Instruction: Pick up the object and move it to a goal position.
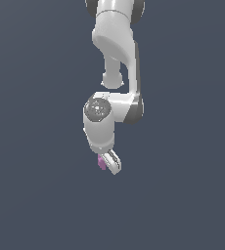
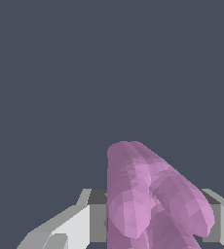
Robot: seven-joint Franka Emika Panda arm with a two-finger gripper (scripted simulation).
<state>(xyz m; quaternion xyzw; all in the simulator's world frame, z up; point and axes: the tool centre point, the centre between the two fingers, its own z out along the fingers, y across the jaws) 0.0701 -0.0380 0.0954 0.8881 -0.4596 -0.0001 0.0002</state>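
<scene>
Object: the small pink-purple piece (image 2: 148,199) sat between the fingers (image 2: 70,228).
Grip: fingers closed on its sides.
Handling: looked light, rigid, matte; rounded lobes might slip.

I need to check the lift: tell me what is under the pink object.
Only plain dark ground shows below the pink object, which sits between the fingers of the gripper. Its underside and contact faces are hidden by fingers.

Around the work you have only a flat, dark blue-grey backdrop (image 1: 31,195), evenly lit and unmarked in the exterior view. In the wrist view you see the same plain slate surface (image 2: 46,73). You cannot tell whether it is floor or tabletop.
</scene>
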